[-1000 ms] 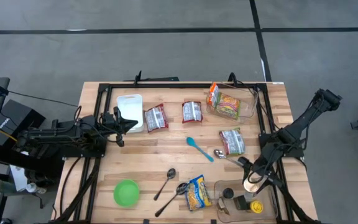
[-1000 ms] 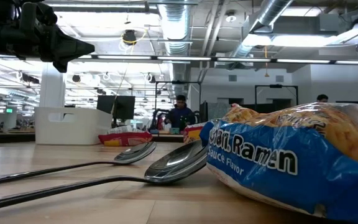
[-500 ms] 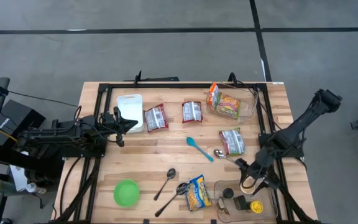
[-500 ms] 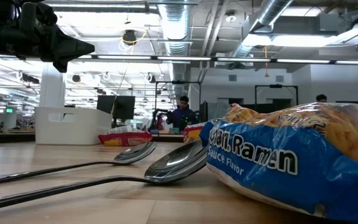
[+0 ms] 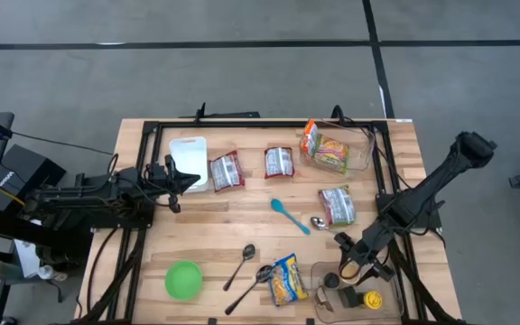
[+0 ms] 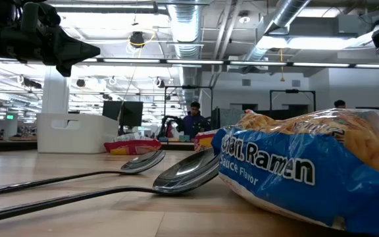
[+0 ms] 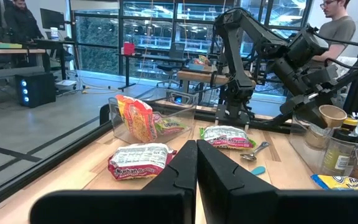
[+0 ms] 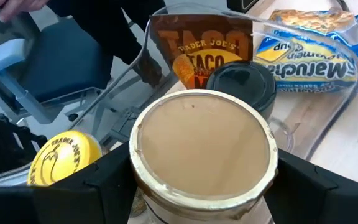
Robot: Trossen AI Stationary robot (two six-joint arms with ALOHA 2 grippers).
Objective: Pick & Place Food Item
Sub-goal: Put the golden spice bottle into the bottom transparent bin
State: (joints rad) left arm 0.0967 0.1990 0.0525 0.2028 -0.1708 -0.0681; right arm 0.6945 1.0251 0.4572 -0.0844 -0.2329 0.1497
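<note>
Upright cup [image 8: 202,152] in right gripper [image 5: 357,263]

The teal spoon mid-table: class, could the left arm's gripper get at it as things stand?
Probably yes: the left gripper is free, and bare wood lies around the teal spoon, with nothing visibly between them.

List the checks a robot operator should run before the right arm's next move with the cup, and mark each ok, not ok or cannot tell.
1. Right gripper shut on cup: ok.
2. Cup upright: ok.
3. Cup over clear bin: ok, by the high view.
4. Free spot in bin: cannot tell; taco packet, black lid and yellow cap sit there.
5. Left gripper parked by white tub, shut: ok.
</note>
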